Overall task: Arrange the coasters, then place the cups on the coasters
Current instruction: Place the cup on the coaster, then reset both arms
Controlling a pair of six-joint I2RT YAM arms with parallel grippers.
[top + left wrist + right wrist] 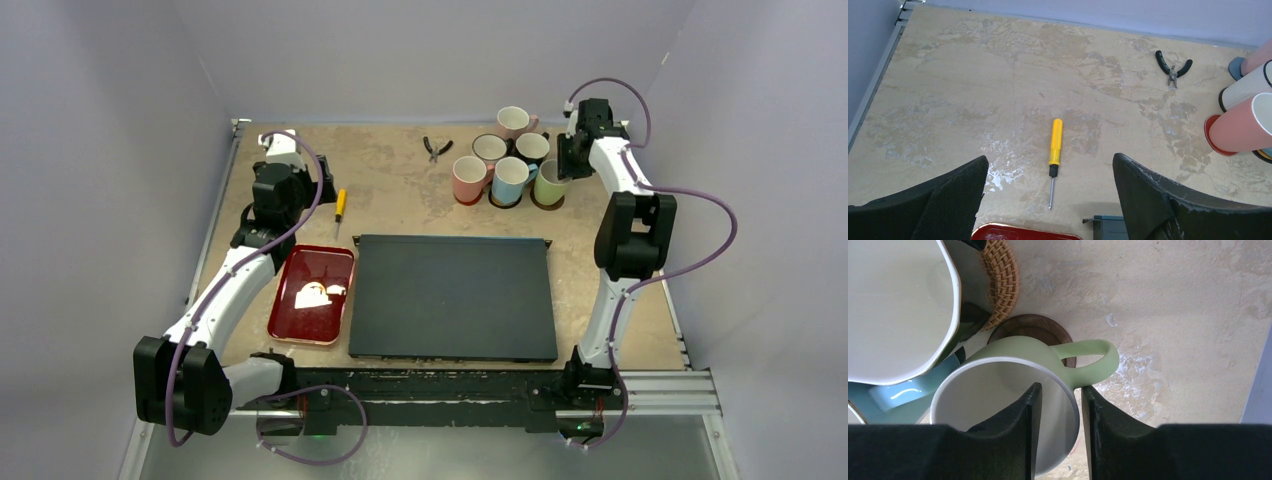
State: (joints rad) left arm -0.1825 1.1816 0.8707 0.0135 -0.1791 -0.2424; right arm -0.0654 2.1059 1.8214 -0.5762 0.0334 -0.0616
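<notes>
Six cups stand bunched at the table's back right: pale pink [513, 122], white [489, 150], black [532, 148], salmon [469, 180], light blue [511, 180] and light green [549, 183]. Coasters lie under them: a red one [1209, 137], a grey-blue one [1235, 67], a woven tan one [1000, 282] and a dark brown one [1033, 330] beneath the green cup [1013, 365]. My right gripper [1060, 387] is open astride the green cup's rim beside its handle, one finger inside with a gap to the wall. My left gripper [1049, 156] hangs open and empty above the bare table.
A large black mat [452, 295] lies at the centre front, with a red tray [312, 295] to its left holding a white scrap. A yellow screwdriver [1054, 145] lies under my left gripper. Black-handled pliers [434, 148] lie left of the cups.
</notes>
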